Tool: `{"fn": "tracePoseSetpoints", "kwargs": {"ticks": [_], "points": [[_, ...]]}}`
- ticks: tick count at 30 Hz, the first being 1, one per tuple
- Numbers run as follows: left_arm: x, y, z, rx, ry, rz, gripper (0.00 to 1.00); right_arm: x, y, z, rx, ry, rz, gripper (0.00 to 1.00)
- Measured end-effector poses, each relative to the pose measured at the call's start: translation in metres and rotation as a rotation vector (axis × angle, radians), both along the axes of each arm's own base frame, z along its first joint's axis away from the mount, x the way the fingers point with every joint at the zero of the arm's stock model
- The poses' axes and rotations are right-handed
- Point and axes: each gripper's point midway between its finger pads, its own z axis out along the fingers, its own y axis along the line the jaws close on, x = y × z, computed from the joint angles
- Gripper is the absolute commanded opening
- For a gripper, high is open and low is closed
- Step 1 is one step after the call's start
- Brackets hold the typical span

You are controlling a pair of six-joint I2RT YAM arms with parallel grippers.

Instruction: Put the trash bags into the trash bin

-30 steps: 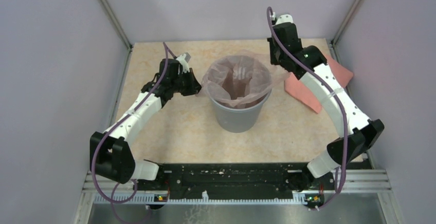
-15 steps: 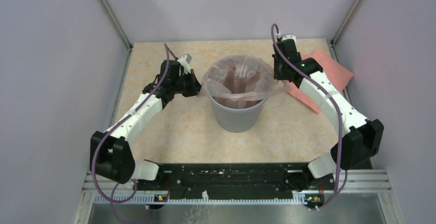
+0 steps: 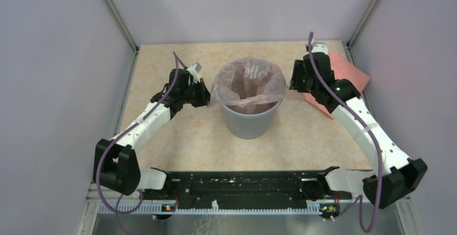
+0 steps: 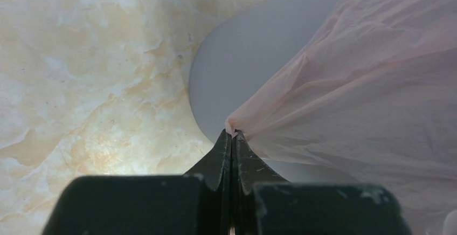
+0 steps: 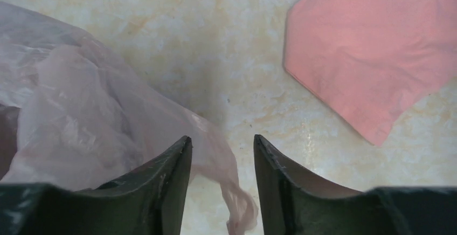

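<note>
The grey trash bin (image 3: 249, 120) stands mid-table, with the translucent pale pink trash bag (image 3: 249, 81) lining it and its mouth spread over the rim. My left gripper (image 3: 206, 95) is shut on the bag's left edge; in the left wrist view the pinched film (image 4: 345, 95) fans out from the gripper (image 4: 232, 133) across the bin's wall (image 4: 245, 62). My right gripper (image 3: 294, 83) is at the bag's right edge with its jaws apart; in the right wrist view a loose twist of bag (image 5: 237, 202) hangs in the gap of that gripper (image 5: 222, 138), ungripped.
An opaque salmon-pink folded bundle (image 3: 345, 73) lies flat on the table behind and to the right of my right gripper, also seen as the salmon bundle (image 5: 372, 52) in the right wrist view. Grey walls enclose the table on three sides.
My right arm swung down and toward the front at the bin's right side, stretching the bag's edge. Its jaws, shut earlier, now stand apart and the bag's corner has dropped free. The left arm has barely moved.
</note>
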Motion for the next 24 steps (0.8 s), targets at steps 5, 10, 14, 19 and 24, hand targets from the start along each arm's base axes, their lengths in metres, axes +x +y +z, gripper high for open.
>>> {"fn": "tracePoseSetpoints", "kwargs": {"ticks": [5, 10, 14, 19, 24], "points": [[-0.004, -0.002, 0.002, -0.016, 0.001, -0.015, 0.0, -0.017, -0.009, 0.041, 0.062, -0.116, -0.017, 0.66], [-0.006, -0.004, 0.003, -0.026, 0.004, -0.028, 0.0, -0.035, -0.016, 0.063, 0.116, -0.17, -0.028, 0.71], [-0.006, -0.005, 0.004, -0.028, 0.004, -0.032, 0.0, -0.05, -0.017, 0.067, 0.168, -0.183, -0.026, 0.78], [-0.007, -0.006, 0.004, -0.031, 0.005, -0.037, 0.0, -0.074, -0.014, 0.056, 0.266, -0.174, -0.015, 0.8], [-0.008, -0.006, 0.006, -0.033, 0.001, -0.039, 0.0, -0.083, -0.003, 0.04, 0.394, -0.149, -0.021, 0.83]]}}
